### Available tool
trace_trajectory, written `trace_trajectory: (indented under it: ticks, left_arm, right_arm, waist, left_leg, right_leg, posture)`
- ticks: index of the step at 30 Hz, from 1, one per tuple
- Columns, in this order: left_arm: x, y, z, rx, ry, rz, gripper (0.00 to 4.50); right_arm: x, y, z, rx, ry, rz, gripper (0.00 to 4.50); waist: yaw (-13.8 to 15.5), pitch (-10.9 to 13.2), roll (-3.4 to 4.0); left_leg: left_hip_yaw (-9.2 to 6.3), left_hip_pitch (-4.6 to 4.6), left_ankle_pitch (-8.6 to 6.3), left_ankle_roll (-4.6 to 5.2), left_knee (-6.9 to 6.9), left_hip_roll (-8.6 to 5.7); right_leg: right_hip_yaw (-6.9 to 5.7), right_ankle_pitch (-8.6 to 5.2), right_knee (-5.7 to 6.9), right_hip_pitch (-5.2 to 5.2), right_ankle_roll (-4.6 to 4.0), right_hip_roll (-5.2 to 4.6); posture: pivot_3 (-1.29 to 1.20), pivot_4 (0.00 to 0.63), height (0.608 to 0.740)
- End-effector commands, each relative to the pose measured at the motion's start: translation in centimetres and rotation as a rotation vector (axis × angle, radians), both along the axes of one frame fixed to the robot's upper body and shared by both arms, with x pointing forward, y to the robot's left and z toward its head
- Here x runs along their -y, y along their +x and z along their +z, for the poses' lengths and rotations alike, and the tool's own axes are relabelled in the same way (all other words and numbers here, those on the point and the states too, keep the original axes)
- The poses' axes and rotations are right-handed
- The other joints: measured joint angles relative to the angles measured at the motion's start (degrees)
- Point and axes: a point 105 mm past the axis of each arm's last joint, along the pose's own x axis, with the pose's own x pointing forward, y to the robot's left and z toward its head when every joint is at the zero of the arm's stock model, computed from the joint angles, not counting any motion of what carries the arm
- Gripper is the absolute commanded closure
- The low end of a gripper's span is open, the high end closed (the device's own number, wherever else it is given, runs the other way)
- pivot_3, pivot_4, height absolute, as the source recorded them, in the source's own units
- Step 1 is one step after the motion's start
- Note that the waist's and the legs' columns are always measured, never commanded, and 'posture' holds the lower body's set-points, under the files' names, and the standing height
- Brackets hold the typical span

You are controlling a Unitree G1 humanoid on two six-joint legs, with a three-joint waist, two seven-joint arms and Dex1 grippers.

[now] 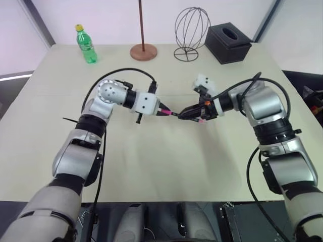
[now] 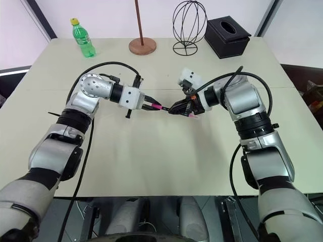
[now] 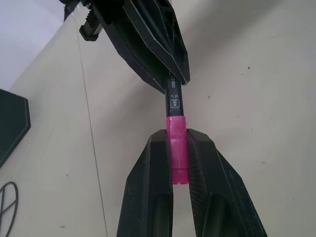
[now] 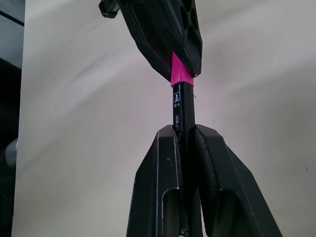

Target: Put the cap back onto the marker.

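Left gripper [image 3: 178, 163] pinches the cap [image 3: 177, 148]; right gripper [image 4: 186, 143] clamps the marker [image 4: 182, 111]. Cap appears seated on the barrel; next, a firm axial push, then release.

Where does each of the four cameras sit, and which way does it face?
Left eye and right eye views: on the head, looking forward and down at the beige table; both arms show.
Left wrist view: along the left gripper, shut on the bright pink plastic cap.
Right wrist view: along the right gripper, shut on the thin black marker.
Shared: every view shows cap and marker meeting between the grippers, above the table.
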Motion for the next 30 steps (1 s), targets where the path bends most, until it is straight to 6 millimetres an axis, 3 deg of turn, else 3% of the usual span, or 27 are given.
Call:
trace_trajectory:
  ticks: [1,13,22,27,30]
  left_arm:
    - [1.97,-0.38,0.23,0.054,0.024,-0.056,4.42]
    - [2.17,-0.04,0.89,0.194,0.016,-0.074,4.42]
    - [2.19,-0.03,0.66,0.169,-0.008,-0.071,4.42]
    - [1.84,0.24,0.69,0.156,0.010,-0.051,2.35]
    - [1.63,0.24,0.59,0.146,0.023,-0.050,2.35]
  right_arm:
    - [-3.86,-1.92,3.70,0.103,0.125,0.226,4.50]
    - [-3.89,-2.17,4.24,0.042,0.176,0.219,4.50]
    - [-3.95,-2.10,4.47,0.038,0.187,0.213,4.50]
    - [-3.95,-2.06,4.43,0.042,0.187,0.215,4.50]
    - [-3.88,-2.03,4.32,0.042,0.185,0.213,4.50]
  waist:
    - [0.00,0.00,0.00]
    - [0.02,0.00,0.00]
    - [0.03,0.00,0.00]
    - [-0.12,0.00,0.00]
    - [0.07,0.00,0.00]
  left_leg:
    - [0.00,0.00,0.00,0.00,0.00,0.00]
    - [0.00,0.00,0.00,0.00,0.00,0.00]
    - [0.00,0.00,0.00,0.00,0.00,-0.01]
    - [-0.02,0.00,0.00,0.00,0.00,0.00]
    - [-0.03,-0.02,0.00,0.00,0.01,-0.01]
  right_leg:
    - [0.00,0.00,0.00,0.00,0.00,0.00]
    - [0.00,0.00,0.00,0.00,0.00,0.00]
    - [0.00,0.00,0.00,0.00,0.00,0.00]
    - [0.00,0.00,0.06,-0.03,0.00,0.04]
    - [-0.01,0.00,0.04,-0.03,0.00,0.00]
  posture:
    - [0.00,0.150,0.740]
    - [0.00,0.150,0.740]
    - [0.00,0.150,0.740]
    - [0.00,0.150,0.740]
    - [0.00,0.150,0.740]
